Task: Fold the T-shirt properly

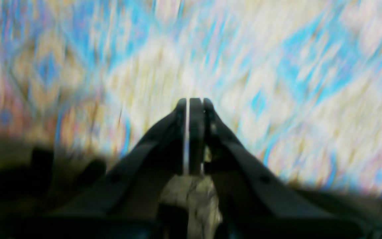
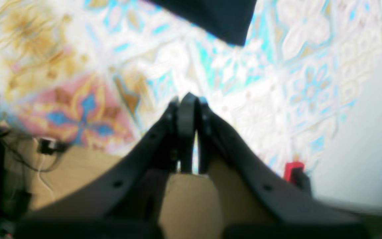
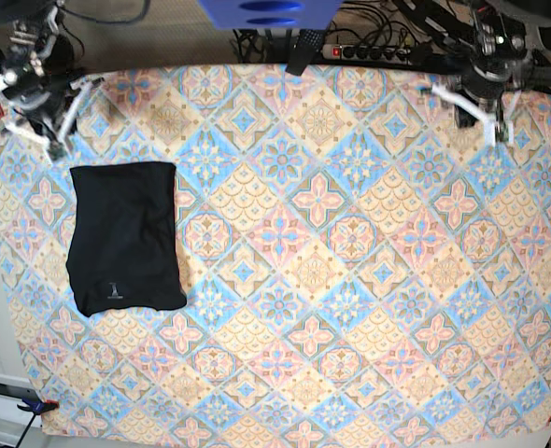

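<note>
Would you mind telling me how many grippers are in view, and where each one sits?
2. The right gripper hangs shut at the tablecloth's far left corner in the base view, just beyond the folded T-shirt; the left gripper hangs shut near the far right corner.

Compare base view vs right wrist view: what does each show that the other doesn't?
Base only: the whole T-shirt folded into a compact rectangle on the tablecloth, its tiny white mark, both arms pulled back to the far corners, the left gripper, and a power strip behind the table.

Right wrist only: a close look at the right gripper, jaws shut on nothing, plus a small red clamp at the table edge.

Both: the patterned tablecloth, the black shirt (just a corner in the wrist view) and the right gripper.
</note>
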{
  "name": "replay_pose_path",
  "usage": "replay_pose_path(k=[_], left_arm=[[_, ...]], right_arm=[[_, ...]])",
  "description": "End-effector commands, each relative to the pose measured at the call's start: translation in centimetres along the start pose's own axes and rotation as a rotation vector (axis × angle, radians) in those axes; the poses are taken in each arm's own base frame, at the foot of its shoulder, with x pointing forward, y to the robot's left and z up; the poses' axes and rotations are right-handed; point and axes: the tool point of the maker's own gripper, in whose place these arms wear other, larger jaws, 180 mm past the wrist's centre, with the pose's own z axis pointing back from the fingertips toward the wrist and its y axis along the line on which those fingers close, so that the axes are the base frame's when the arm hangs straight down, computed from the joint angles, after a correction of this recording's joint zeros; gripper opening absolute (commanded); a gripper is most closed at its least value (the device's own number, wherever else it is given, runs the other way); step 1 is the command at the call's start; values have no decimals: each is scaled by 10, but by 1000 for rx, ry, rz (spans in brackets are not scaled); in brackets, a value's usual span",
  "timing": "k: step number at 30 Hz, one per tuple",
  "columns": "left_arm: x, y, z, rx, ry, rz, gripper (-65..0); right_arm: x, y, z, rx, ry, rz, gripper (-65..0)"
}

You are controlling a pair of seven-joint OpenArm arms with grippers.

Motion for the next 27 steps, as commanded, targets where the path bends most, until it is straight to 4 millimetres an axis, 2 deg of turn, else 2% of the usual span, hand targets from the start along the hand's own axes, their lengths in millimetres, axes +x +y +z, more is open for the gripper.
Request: replay_pose_path(k=[1, 5, 10, 14, 18, 22, 24, 26, 27], left_arm=[[0, 2, 8, 1, -11, -16, -650], [-38, 6, 22, 10, 90, -22, -650], [-80, 12, 42, 21, 205, -28, -650], [-107, 16, 57, 28, 287, -33, -650], [-149, 28, 60, 52, 398, 1, -650], [-192, 45, 41, 91, 452, 76, -650], [-219, 36, 26, 65, 489, 99, -650], [-249, 29, 11, 36, 539, 96, -650], [-268, 18, 1, 8, 565, 102, -650]], right_arm=[[-12, -14, 11, -32, 19, -13, -639], [-48, -17, 26, -28, 76, -70, -639], [-100, 0, 45, 13, 211, -56, -639], [-138, 26, 54, 62, 299, -115, -639], [-184, 52, 51, 127, 404, -218, -639], [-230, 80, 45, 196, 470, -335, -639], [-248, 104, 37, 252, 480, -393, -639], [-243, 125, 13, 304, 436, -439, -639], [-251, 135, 1, 325, 450, -451, -639]])
